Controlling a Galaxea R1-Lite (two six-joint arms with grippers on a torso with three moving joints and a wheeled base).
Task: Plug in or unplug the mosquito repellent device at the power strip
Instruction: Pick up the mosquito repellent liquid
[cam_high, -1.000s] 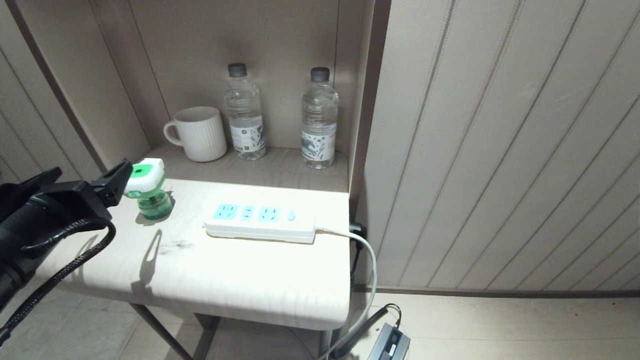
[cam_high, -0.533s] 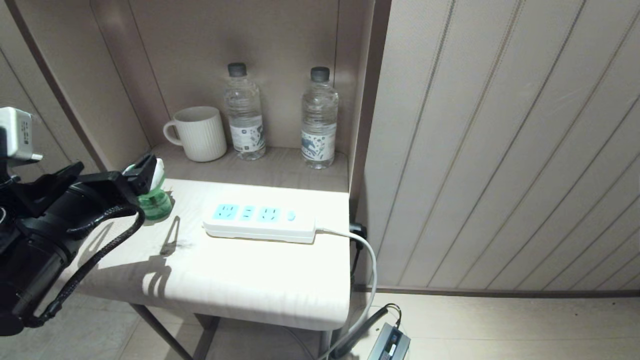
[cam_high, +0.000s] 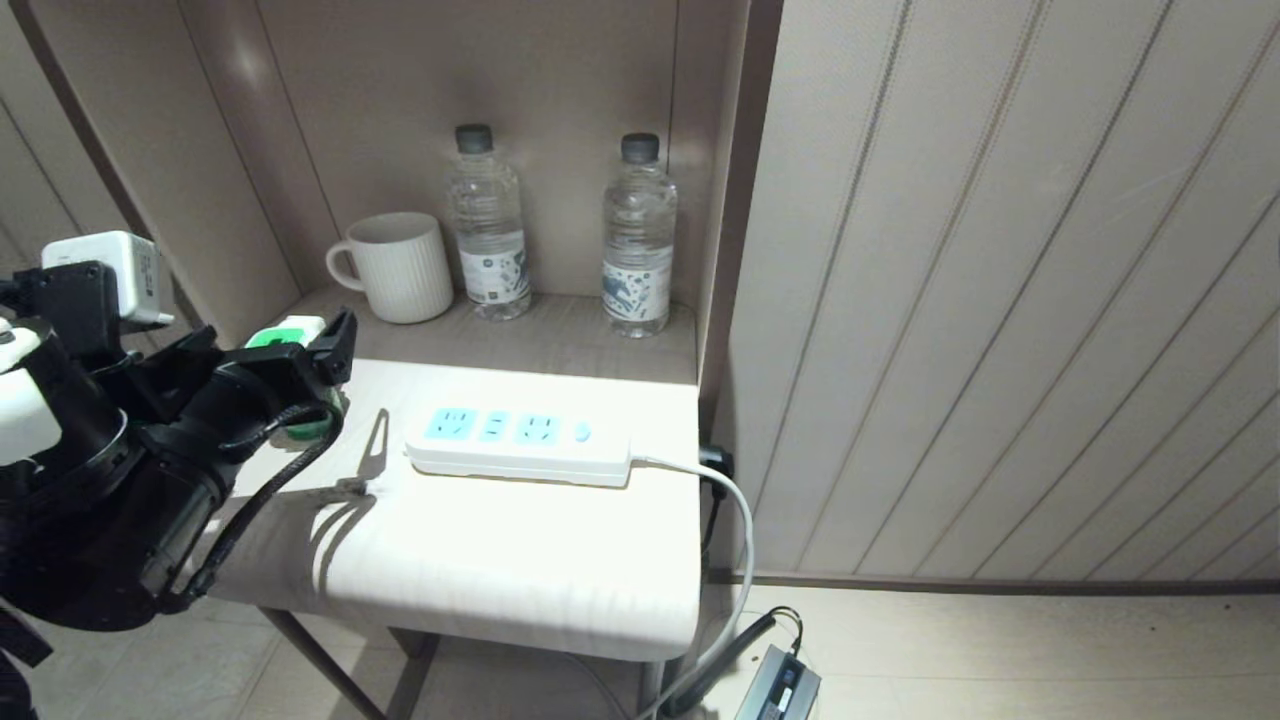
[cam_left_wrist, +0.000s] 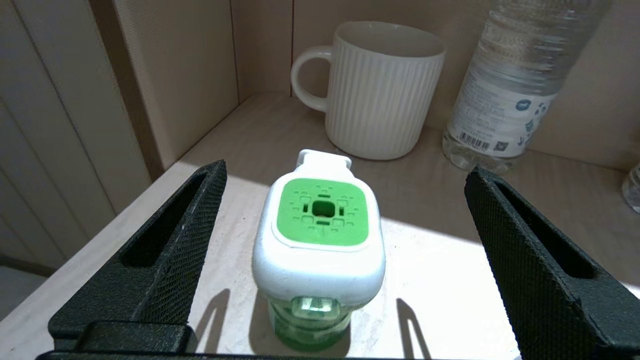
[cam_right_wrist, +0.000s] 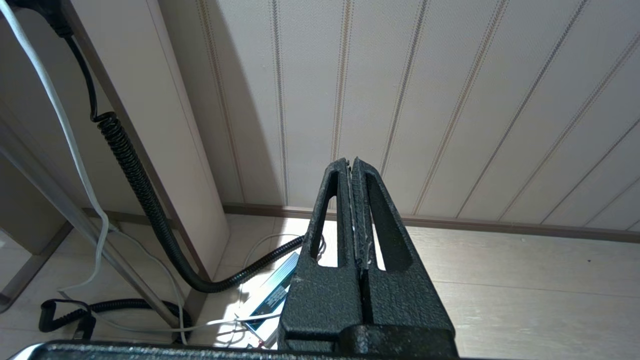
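- left hand (cam_left_wrist: 345, 220) spread wide, one black finger (cam_left_wrist: 165, 255) on each side of the mosquito repellent device (cam_left_wrist: 320, 250), neither finger touching it, gaps on both sides
- in the head view the left hand (cam_high: 300, 365) comes in from the left edge at the near-left part of the counter (cam_high: 480, 540), covering most of the device (cam_high: 285, 335); only its green-and-white top and a bit of green bottle show
- device stands upright on the counter, unplugged, green square face up, white head over a see-through green bottle
- power strip (cam_high: 520, 440) lies flat on the counter to the right of the device, apart from it, pale blue sockets face up with nothing in them
- white cord (cam_high: 735, 520) leaves the strip's right end, drops over the counter edge toward the floor
- white ribbed mug (cam_high: 400, 268) behind the device at the back of the alcove, handle to the left
- two clear water bottles (cam_high: 488, 225) upright right of the mug, against the back wall
- right hand (cam_right_wrist: 354, 200) closed, fingers pressed together, holding nothing, hanging low near the floor by a panelled wall (cam_right_wrist: 450, 100)
- black coiled cable (cam_right_wrist: 135, 180) and a small power brick (cam_right_wrist: 275, 295) on the floor beside it
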